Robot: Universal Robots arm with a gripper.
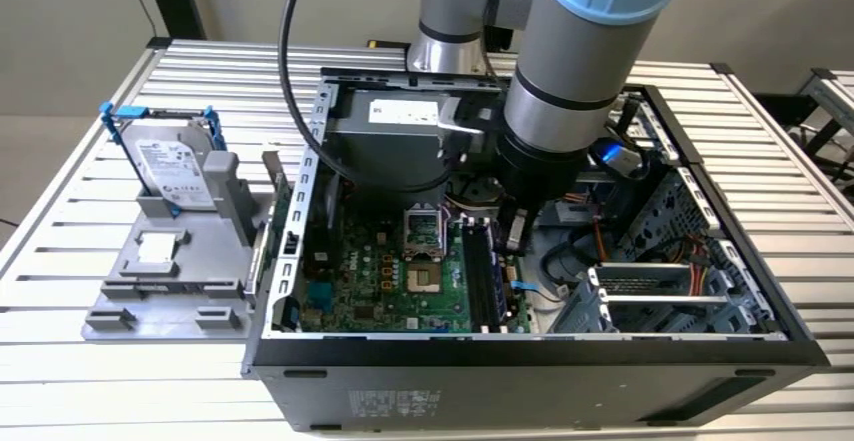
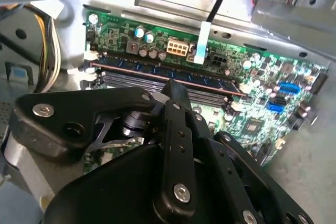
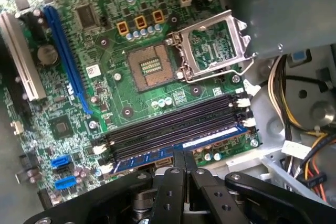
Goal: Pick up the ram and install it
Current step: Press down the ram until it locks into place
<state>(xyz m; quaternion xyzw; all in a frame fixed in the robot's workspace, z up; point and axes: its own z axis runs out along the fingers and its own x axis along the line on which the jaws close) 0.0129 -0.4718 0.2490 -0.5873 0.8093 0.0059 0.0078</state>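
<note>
I see the gripper (image 3: 183, 162) pressed together directly above the ram (image 3: 207, 139), which sits in the slot nearest the board edge, long axis along the slots (image 3: 173, 124).

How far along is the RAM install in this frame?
Pickup and placement look done: the long, thin blue RAM stick lies along the outermost black memory slot on the green motherboard. In hand: the black tool sits closed right at its edge. Whether it is fully seated can't be told.
</note>
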